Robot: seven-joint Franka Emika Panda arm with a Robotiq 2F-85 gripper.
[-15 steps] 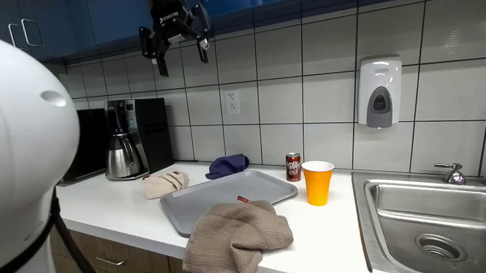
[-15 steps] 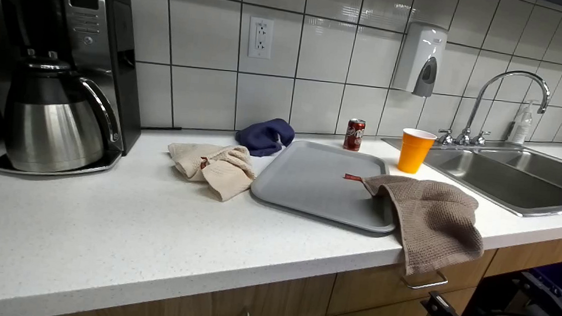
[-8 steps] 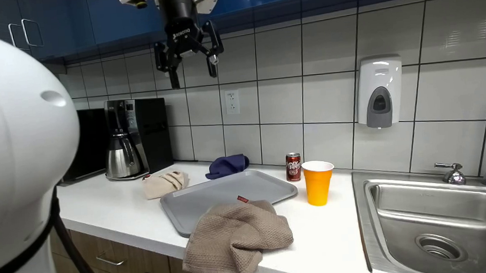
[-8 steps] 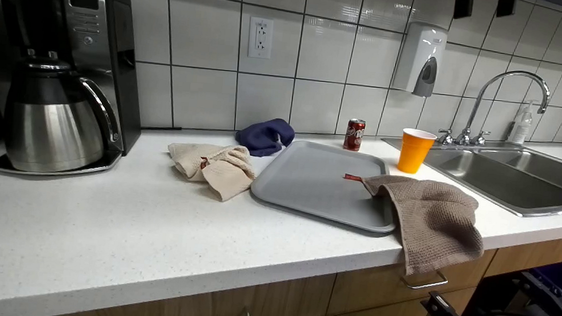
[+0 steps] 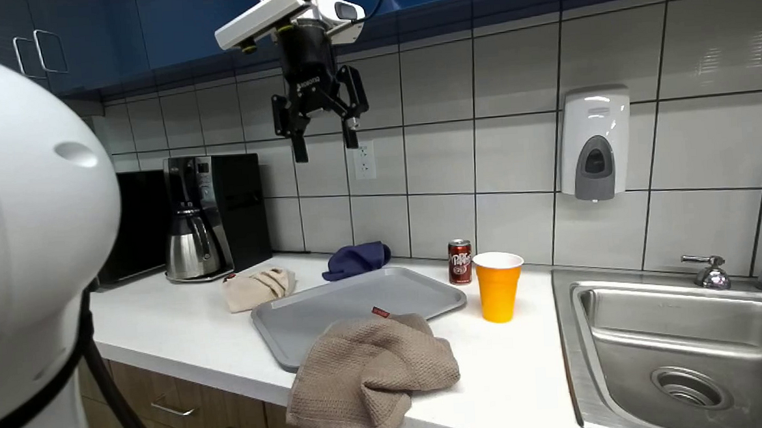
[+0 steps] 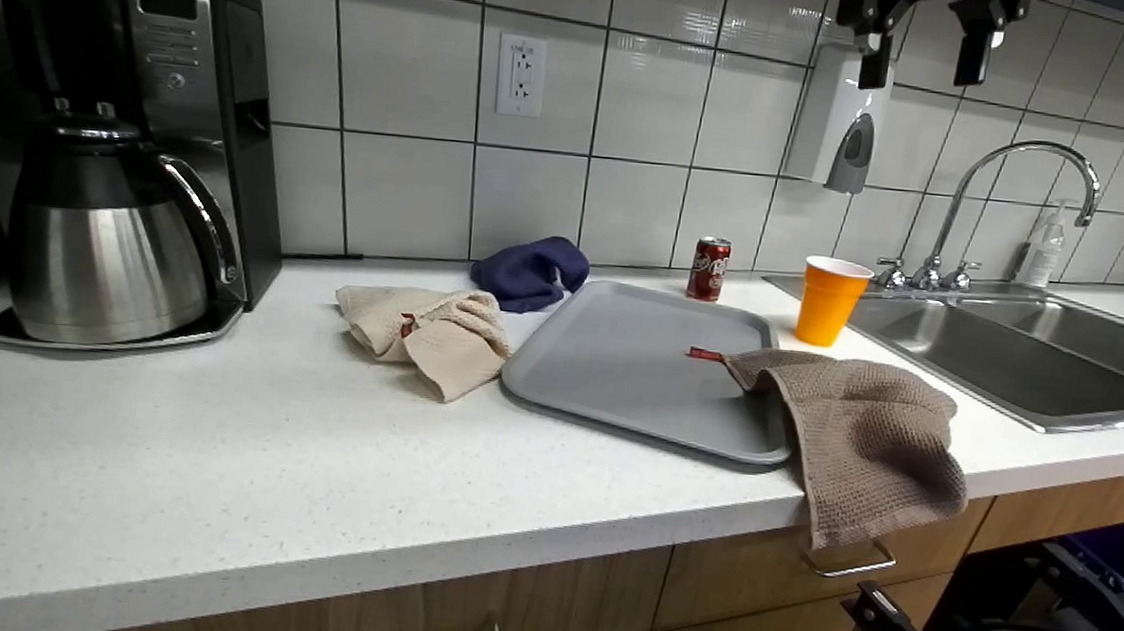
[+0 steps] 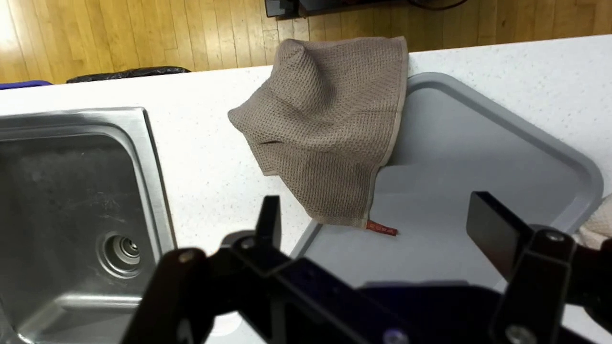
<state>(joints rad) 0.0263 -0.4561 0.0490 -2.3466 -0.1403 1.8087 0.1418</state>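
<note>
Observed gripper (image 5: 325, 151) hanging high above the white bench (image 6: 207, 488), well apart from everything lying on it. Logged jaws as wide, with fingers (image 7: 492, 234) far from each other. In wrist view, sighted brown towel (image 7: 330, 129) and gray tray (image 7: 449, 191) below. Found towel crumpled at the front edge of the bench: draped partly across the tray, partly over bare surface, and spilling past that edge. Noted red tag (image 7: 381, 228) on the towel, showing over the tray. Read tray as flat, with 1 corner close to the front edge. Counted 2 more cloths: navy cloth (image 6: 530, 273), bunched near the back edge, and beige cloth (image 6: 459, 348), farther from it, crumpled beside the tray's rim; unable to tell whether touching. Near the back edge, recorded 1 red can (image 6: 708, 269), upright; between tray and sink (image 7: 148, 167), 1 orange cup (image 6: 829, 301), upright. At the end away from the sink, listed coffee maker (image 6: 180, 75) by the back edge, with steel carafe (image 6: 115, 260) seated in it. Above the back edge, marked soap dispenser (image 5: 596, 144) on the tiled wall (image 6: 411, 193).
</note>
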